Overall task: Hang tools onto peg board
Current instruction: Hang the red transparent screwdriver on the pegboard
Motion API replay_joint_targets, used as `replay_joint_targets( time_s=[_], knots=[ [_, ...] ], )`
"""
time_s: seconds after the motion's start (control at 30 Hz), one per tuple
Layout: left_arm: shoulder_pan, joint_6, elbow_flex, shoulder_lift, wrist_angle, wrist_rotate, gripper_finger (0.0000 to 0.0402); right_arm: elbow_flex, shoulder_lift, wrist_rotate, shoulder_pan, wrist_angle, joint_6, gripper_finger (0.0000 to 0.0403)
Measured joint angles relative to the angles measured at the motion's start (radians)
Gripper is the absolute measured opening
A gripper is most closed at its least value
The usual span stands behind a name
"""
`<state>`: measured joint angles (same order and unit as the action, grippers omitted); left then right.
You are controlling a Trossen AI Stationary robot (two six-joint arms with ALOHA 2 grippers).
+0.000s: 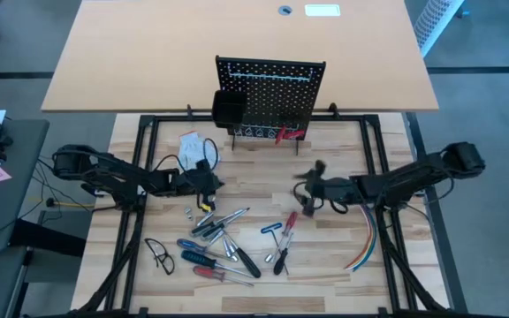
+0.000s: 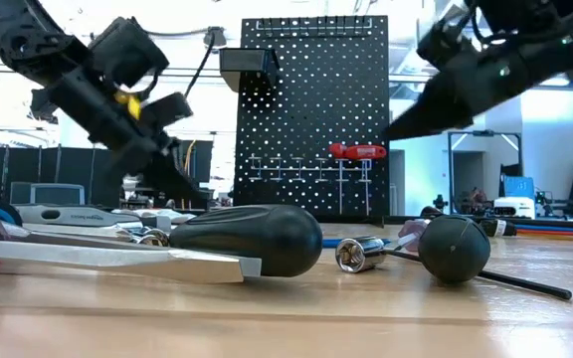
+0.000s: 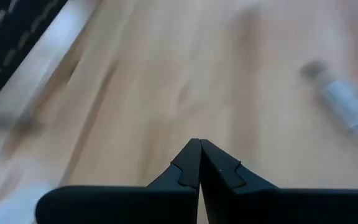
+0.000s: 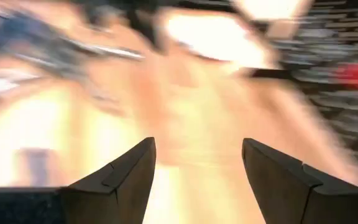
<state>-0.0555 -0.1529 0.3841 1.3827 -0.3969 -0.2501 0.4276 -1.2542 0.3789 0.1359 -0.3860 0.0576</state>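
Tools (image 1: 224, 240): loose pile on the table, below-left of the right gripper (image 1: 308, 196), whose fingers stood apart and empty, likely ready to pick. One red-handled tool (image 1: 288, 134) hung on the peg board (image 1: 272, 88) beyond. Left gripper (image 1: 207, 184): pressed together, moving.

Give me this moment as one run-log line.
left gripper: shut, empty, over table | right gripper: open, empty, above tools | peg board: one red-handled tool hung

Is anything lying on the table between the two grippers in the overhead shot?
No. In the high view the stretch of table between the shut left gripper and the open, empty right gripper is bare wood; the tools lie nearer the front.
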Motion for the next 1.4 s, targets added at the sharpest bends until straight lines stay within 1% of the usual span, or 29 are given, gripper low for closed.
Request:
replay_joint_targets(
  time_s=[0.03, 0.07, 0.13, 0.23, 0.33, 0.4, 0.47, 0.57, 0.7, 0.8, 0.87, 0.97, 1.1, 1.17, 1.23, 1.3, 1.4],
  knots=[
    [0.022, -0.009, 0.007, 0.0, -0.022, 0.01, 0.0, -0.002, -0.015, -0.077, 0.0, -0.034, 0.02, 0.0249],
    [0.045, -0.02, 0.016, 0.0, -0.038, 0.011, 0.0, -0.002, -0.033, -0.13, 0.0, -0.065, 0.028, 0.0249],
    [0.084, -0.039, 0.031, 0.0, -0.069, 0.011, 0.0, -0.002, -0.084, -0.179, 0.009, -0.136, 0.019, 0.0249],
    [0.117, -0.061, 0.055, 0.0, -0.117, 0.011, 0.0, -0.004, -0.179, -0.182, 0.01, -0.286, -0.048, 0.0249],
    [0.124, -0.064, 0.073, 0.0, -0.153, 0.011, 0.0, -0.003, -0.281, -0.182, -0.007, -0.442, -0.106, 0.0249],
    [0.124, -0.07, 0.084, 0.0, -0.168, 0.01, 0.0, -0.003, -0.342, -0.182, -0.028, -0.513, -0.127, 0.0249],
    [0.124, -0.092, 0.091, 0.0, -0.199, 0.01, 0.0, 0.0, -0.39, -0.182, -0.053, -0.542, -0.166, 0.0249],
    [0.119, -0.15, 0.1, 0.0, -0.261, 0.01, 0.0, 0.019, -0.443, -0.182, -0.1, -0.538, -0.227, 0.0249],
    [0.089, -0.225, 0.115, 0.0, -0.316, 0.01, 0.0, 0.057, -0.48, -0.189, -0.16, -0.53, -0.265, 0.0249],
    [0.072, -0.222, 0.118, 0.0, -0.306, 0.009, 0.0, 0.073, -0.485, -0.197, -0.179, -0.489, -0.265, 0.0249],
    [0.072, -0.175, 0.118, 0.0, -0.272, 0.01, 0.0, 0.078, -0.485, -0.197, -0.177, -0.465, -0.252, 0.0249],
    [0.089, -0.06, 0.118, 0.0, -0.185, 0.009, 0.0, 0.078, -0.485, -0.198, -0.16, -0.452, -0.201, 0.0249],
    [0.125, 0.102, 0.118, 0.0, -0.122, 0.009, 0.0, 0.078, -0.482, -0.198, -0.107, -0.453, -0.132, 0.0249],
    [0.149, 0.136, 0.118, 0.0, -0.116, 0.009, 0.0, 0.078, -0.457, -0.198, -0.067, -0.417, -0.113, 0.0249],
    [0.173, 0.138, 0.118, 0.0, -0.121, 0.008, 0.0, 0.078, -0.404, -0.187, -0.02, -0.364, -0.116, 0.0249],
    [0.19, 0.123, 0.118, 0.0, -0.133, -0.002, 0.0, 0.078, -0.323, -0.115, 0.031, -0.284, -0.131, 0.0249],
    [0.201, 0.096, 0.118, 0.0, -0.146, -0.022, 0.0, 0.078, -0.184, 0.054, 0.109, -0.147, -0.178, 0.0249]
  ],
)
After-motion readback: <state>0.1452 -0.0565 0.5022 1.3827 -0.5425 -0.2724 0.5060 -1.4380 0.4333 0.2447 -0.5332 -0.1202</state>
